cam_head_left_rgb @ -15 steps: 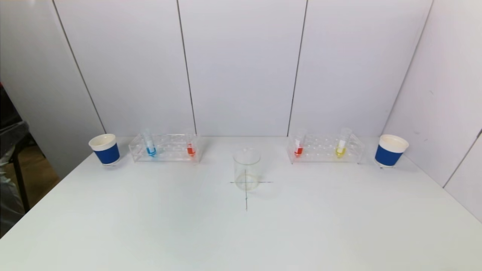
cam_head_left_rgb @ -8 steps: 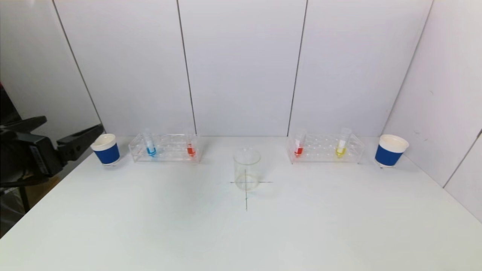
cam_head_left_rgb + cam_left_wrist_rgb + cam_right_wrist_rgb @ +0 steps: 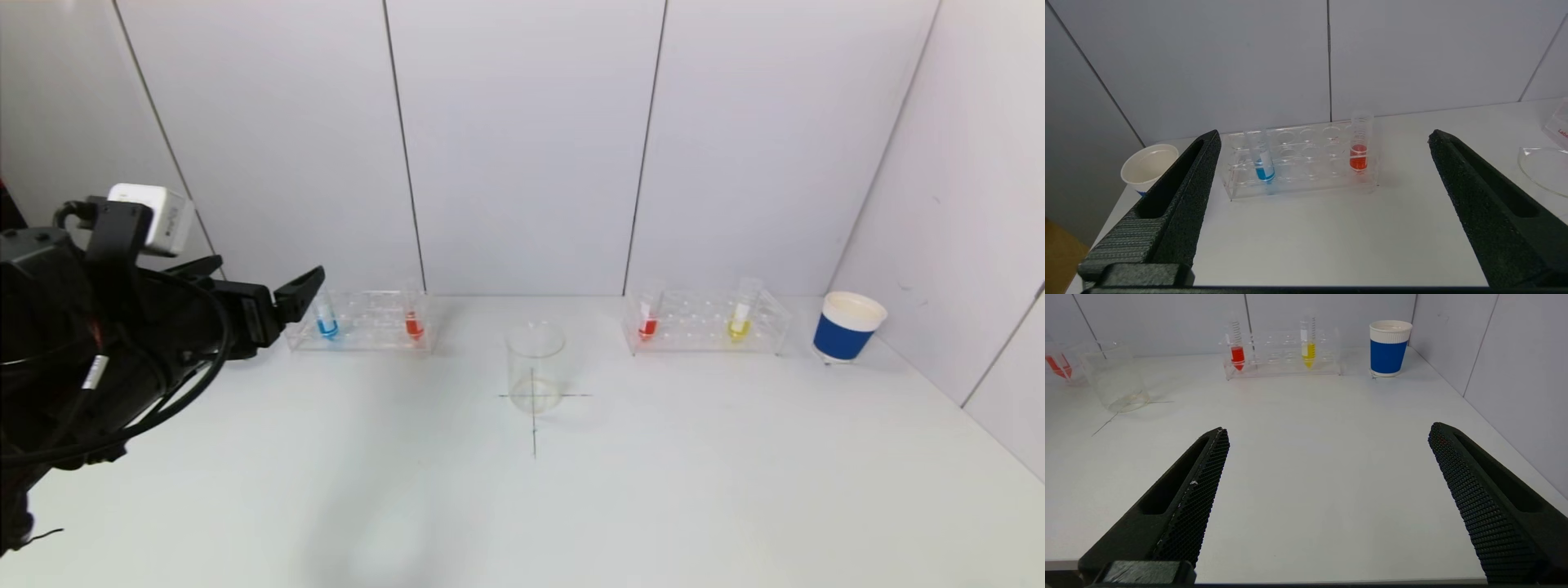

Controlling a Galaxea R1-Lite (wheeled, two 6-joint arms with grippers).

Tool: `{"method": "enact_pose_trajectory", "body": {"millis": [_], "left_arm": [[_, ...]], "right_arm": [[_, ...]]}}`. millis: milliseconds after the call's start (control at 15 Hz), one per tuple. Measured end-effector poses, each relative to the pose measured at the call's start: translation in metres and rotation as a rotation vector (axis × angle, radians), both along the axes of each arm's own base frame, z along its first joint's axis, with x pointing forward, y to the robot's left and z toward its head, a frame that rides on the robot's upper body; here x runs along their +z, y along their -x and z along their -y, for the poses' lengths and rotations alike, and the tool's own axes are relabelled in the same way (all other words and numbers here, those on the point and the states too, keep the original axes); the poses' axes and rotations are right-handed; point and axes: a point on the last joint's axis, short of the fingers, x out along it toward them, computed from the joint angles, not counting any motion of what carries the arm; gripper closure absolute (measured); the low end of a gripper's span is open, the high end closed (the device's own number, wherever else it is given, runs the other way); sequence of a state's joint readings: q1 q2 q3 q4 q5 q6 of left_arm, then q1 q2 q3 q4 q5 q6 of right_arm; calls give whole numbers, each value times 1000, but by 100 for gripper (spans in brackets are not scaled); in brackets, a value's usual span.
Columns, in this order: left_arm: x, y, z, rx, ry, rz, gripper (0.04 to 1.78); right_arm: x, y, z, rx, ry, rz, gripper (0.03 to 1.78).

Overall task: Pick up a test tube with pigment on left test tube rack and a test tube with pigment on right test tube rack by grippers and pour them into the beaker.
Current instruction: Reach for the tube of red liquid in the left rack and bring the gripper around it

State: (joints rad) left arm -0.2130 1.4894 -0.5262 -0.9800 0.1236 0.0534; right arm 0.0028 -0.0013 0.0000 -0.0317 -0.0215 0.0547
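Note:
The left test tube rack (image 3: 369, 320) holds a blue-pigment tube (image 3: 326, 320) and an orange-red one (image 3: 414, 320). The right test tube rack (image 3: 694, 322) holds a red tube (image 3: 648, 320) and a yellow one (image 3: 740, 318). An empty glass beaker (image 3: 535, 367) stands between the racks on a pencilled cross. My left gripper (image 3: 269, 273) hovers open just left of the left rack. From its wrist, the left gripper (image 3: 1325, 134) faces the rack (image 3: 1306, 165), blue tube (image 3: 1263, 165) and orange-red tube (image 3: 1359, 153). My right gripper (image 3: 1327, 430) is open over bare table, well short of the right rack (image 3: 1278, 349).
A blue-sleeved paper cup (image 3: 847, 328) stands right of the right rack, near the side wall. Another cup (image 3: 1149, 163) sits left of the left rack and is hidden by my left arm in the head view. White wall panels close off the back of the table (image 3: 653, 490).
My left arm has come in from the left edge and descended toward the left rack, now covering the left cup in the head view. Tubes, racks and beaker have not moved.

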Motion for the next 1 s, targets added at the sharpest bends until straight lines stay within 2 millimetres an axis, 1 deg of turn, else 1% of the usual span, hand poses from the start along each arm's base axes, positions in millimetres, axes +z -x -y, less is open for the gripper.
{"method": "enact_pose_trajectory", "body": {"millis": [267,467,800,1000], "left_arm": [[-28,-37,20,-19,4,30,5],[-51,-59,34,-40,3,17,5],[-88,-88,60,-8,5,28,5],[-106,-103,69,-10,5,4,5]], "right_arm": [[0,0,0,0,0,0,4],[0,0,0,0,0,0,4],[0,0,0,0,0,0,4],[0,0,0,0,0,0,4]]}}
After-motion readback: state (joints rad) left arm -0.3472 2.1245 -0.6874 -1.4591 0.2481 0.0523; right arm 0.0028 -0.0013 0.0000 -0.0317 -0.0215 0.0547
